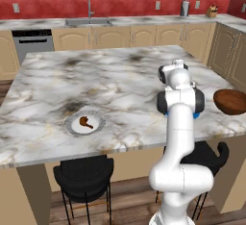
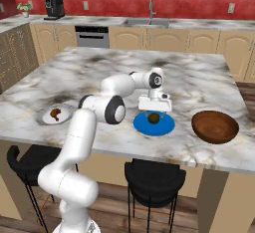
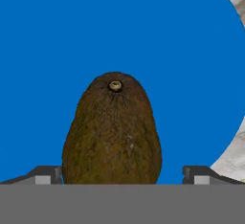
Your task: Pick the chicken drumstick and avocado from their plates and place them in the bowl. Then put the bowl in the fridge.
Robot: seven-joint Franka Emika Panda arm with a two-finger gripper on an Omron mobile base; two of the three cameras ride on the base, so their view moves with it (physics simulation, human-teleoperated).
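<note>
The dark olive-brown avocado (image 2: 154,118) lies on the flat blue plate (image 2: 144,126) near the island's front edge. My gripper (image 2: 154,111) hangs just over it and is open. In the hand view the avocado (image 3: 112,132) stands between the two fingertips (image 3: 48,175), with a gap on the right side, and the blue plate (image 3: 48,50) lies behind it. The reddish-brown drumstick (image 1: 86,121) rests on the white grey-rimmed plate (image 1: 72,127) to the left. The dark wooden bowl (image 2: 215,126) sits empty to the right of the blue plate. The fridge is out of view.
The marble island (image 1: 110,75) carries all the dishes. Black stools (image 2: 154,179) stand under its front edge. Behind it run tan cabinets with a sink (image 1: 89,21), a dishwasher (image 1: 32,41) and a coffee machine (image 2: 54,7).
</note>
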